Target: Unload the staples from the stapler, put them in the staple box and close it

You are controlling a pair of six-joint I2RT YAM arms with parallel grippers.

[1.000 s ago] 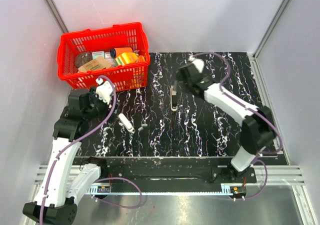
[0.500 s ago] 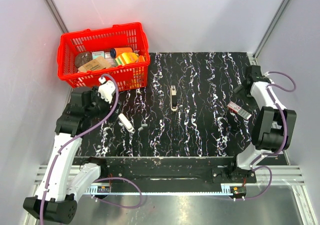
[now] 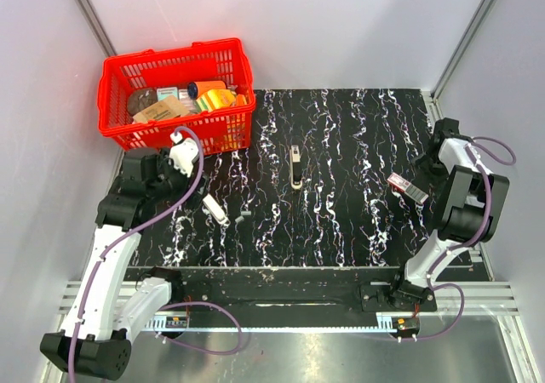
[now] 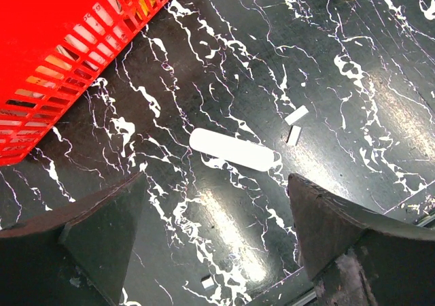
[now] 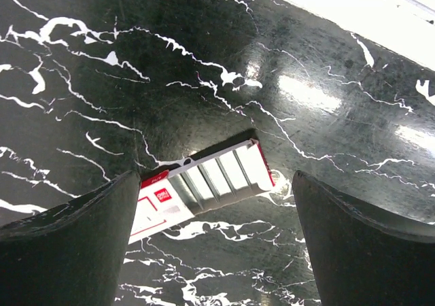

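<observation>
The small narrow dark stapler with a pale silver-beige top strip (image 3: 295,166) lies flat on the black, white-veined marble-pattern table top (image 3: 341,221), about at its middle, its length running from far to near. Nothing touches it, and both arms are well apart from it

Left of the stapler and nearer lies a white oblong plastic piece (image 3: 215,208), flat and at a slant, with small pale bits (image 4: 296,115) just beside its right end. At the far left corner stands a red plastic lattice basket (image 3: 170,51) filled with mixed packets and containers

The left gripper (image 4: 216,183) hangs above the table just near of the basket's near wall. Its two dark fingers (image 4: 102,231) are spread wide apart with nothing between them, and the white oblong piece lies on the table just beyond their tips

At the right side of the table lies a small red-and-white cardboard box (image 3: 407,188), well apart from the stapler. The right gripper (image 5: 216,177) is at the table's right edge above this box, its dark fingers (image 5: 81,245) also spread wide and clamped on nothing. In the wrist view the box lies slanted between them, its left end hidden behind the left finger
</observation>
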